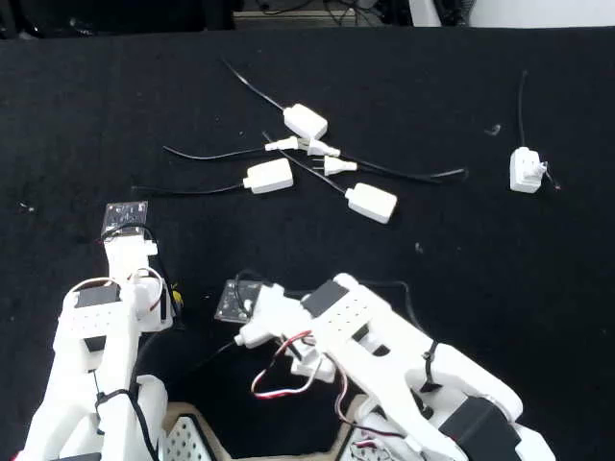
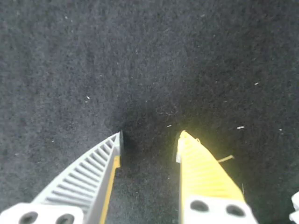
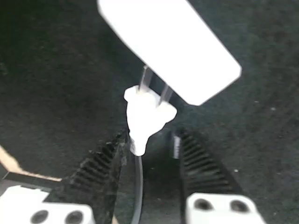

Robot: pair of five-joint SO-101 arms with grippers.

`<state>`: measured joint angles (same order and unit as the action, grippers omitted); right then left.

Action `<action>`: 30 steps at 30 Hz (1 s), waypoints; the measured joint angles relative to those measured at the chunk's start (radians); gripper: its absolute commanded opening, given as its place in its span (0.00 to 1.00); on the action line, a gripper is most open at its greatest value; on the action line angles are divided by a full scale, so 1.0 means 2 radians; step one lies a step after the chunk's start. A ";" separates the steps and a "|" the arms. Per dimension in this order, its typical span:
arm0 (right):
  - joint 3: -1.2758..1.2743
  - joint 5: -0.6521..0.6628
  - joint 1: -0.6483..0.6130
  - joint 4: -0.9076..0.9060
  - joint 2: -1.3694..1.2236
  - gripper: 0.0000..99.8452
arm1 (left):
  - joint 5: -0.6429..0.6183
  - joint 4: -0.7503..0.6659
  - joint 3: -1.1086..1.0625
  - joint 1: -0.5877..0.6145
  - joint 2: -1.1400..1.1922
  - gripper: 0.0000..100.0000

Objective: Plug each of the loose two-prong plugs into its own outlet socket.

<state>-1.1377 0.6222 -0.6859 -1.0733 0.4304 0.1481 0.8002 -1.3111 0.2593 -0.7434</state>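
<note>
Right gripper [image 3: 151, 137] has its fingers spread, not clamped on anything, with a plug [image 3: 147, 112] sitting between the tips, prongs partway into a socket [image 3: 173, 42] (you can see bare metal). Left gripper [image 2: 151, 135] is spread too, over the plain black table [image 2: 93, 56].

Table [image 1: 538, 288]: black, fuzzy weave, pale lint specks. I see socket cluster [image 1: 269, 177] toward far edge and lone socket [image 1: 525, 170] near right edge, all white. Loose plugs [image 1: 336, 165] white, cords [image 1: 192, 191] black. Left arm [image 1: 96, 327], right arm [image 1: 384, 336] white; red and white wires [image 1: 279, 373] on right one. Left gripper [image 2: 149, 140]: one finger grey, ribbed, yellow strip; other yellow. Right gripper [image 3: 150, 140]: fingers black, ribbed, white bases. My right wrist feed: plug [image 3: 145, 114] white, prongs [image 3: 145, 78] grey.
</note>
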 measured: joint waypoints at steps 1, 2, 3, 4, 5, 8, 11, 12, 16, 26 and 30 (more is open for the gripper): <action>-0.001 0.000 0.003 0.004 0.000 0.02 | 0.000 -0.002 0.000 0.000 0.000 0.20; -0.001 0.000 0.006 0.005 0.000 0.01 | 0.000 -0.007 0.000 0.000 0.000 0.20; -0.001 0.000 0.009 0.005 0.000 0.02 | 0.000 -0.012 0.000 0.000 0.000 0.20; -0.002 -0.001 0.013 0.005 0.000 0.01 | 0.000 -0.017 0.000 0.001 0.000 0.20; -0.002 -0.001 0.016 0.005 0.000 0.01 | 0.000 -0.019 0.000 0.001 0.000 0.20; 0.005 -0.002 0.027 -0.015 0.000 0.01 | 0.000 -0.022 0.000 0.001 0.000 0.20; 0.034 -0.004 0.045 -0.059 0.033 0.01 | 0.000 -0.024 -0.002 0.001 0.000 0.20; 0.044 -0.004 0.051 -0.074 0.052 0.01 | 0.000 -0.024 -0.002 0.001 0.000 0.20; 0.054 -0.004 0.081 -0.094 0.150 0.01 | 0.000 -0.024 -0.002 0.001 0.000 0.20; -0.008 -0.029 0.150 0.002 0.191 0.01 | 0.000 -0.024 -0.002 0.002 0.000 0.20; 0.013 -0.057 0.155 0.002 0.179 0.01 | 0.000 -0.024 -0.002 0.002 0.000 0.20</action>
<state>-1.1116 0.5086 -0.3759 -1.0687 0.7879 0.1481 0.7526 -1.3142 0.2639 -0.7434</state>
